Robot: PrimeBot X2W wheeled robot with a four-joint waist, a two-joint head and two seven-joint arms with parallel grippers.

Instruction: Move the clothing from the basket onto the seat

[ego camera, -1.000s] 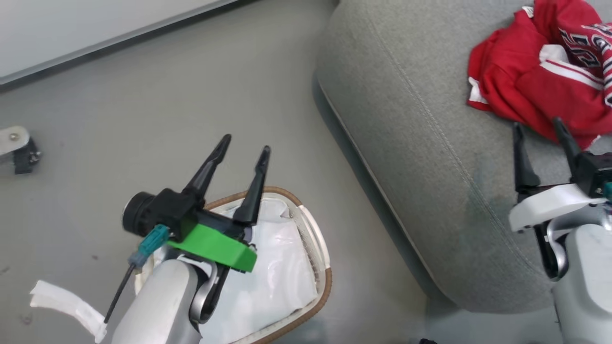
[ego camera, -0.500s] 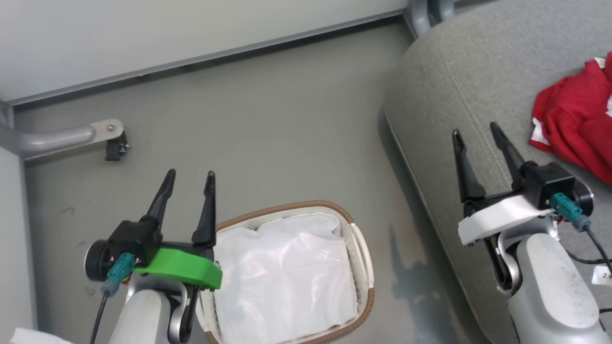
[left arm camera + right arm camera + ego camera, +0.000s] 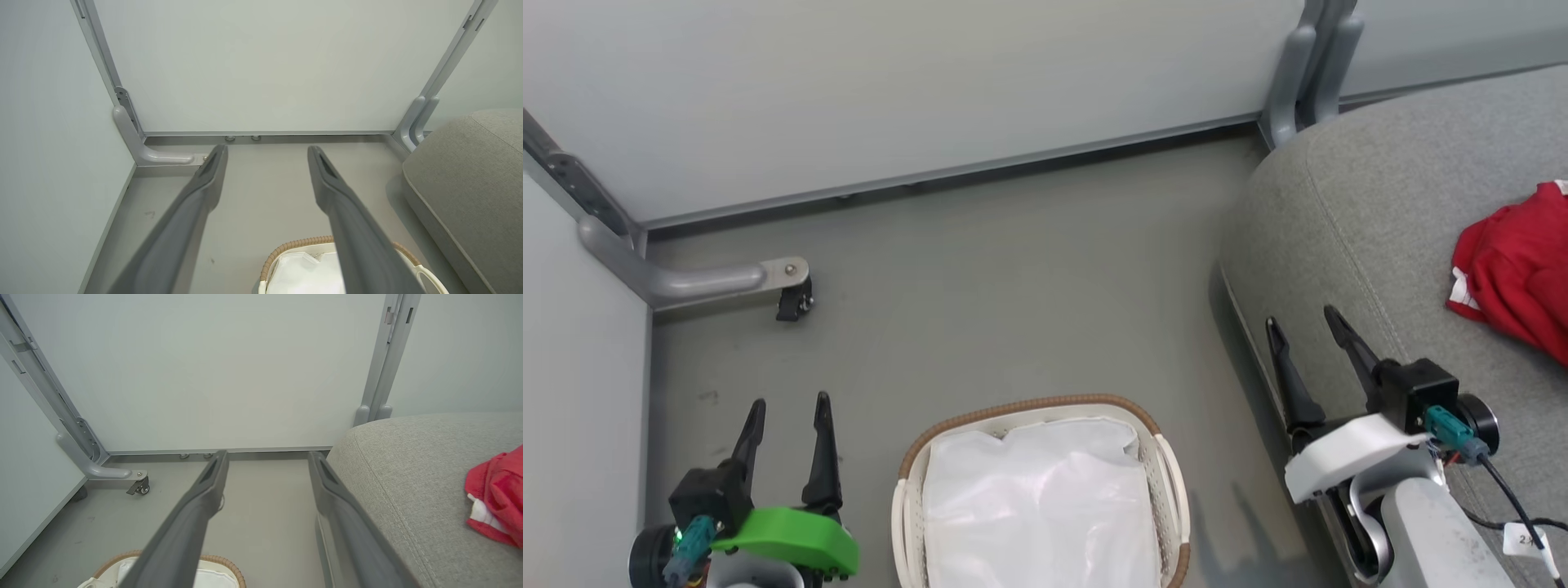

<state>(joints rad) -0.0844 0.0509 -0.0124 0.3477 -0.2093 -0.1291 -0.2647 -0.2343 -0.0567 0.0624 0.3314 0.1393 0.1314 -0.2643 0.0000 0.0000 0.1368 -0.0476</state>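
Left tool (image 3: 790,400), right tool (image 3: 1299,316) stood apart, empty. Clothing (image 3: 1515,278) lay on seat (image 3: 1372,212); basket (image 3: 1029,406) held liner (image 3: 1037,498). Risk: further reach snagging liner.

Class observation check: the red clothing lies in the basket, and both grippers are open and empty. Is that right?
No. The head view shows the red clothing lying on the seat, not in the basket; the left gripper and right gripper are open and empty.

The left gripper (image 3: 790,399) sits at the lower left of the head view, fingers spread apart and pointing up, holding nothing; the right gripper (image 3: 1301,316) stands at the lower right, fingers likewise parted and empty, leaning slightly leftward above its pale forearm (image 3: 1429,531).
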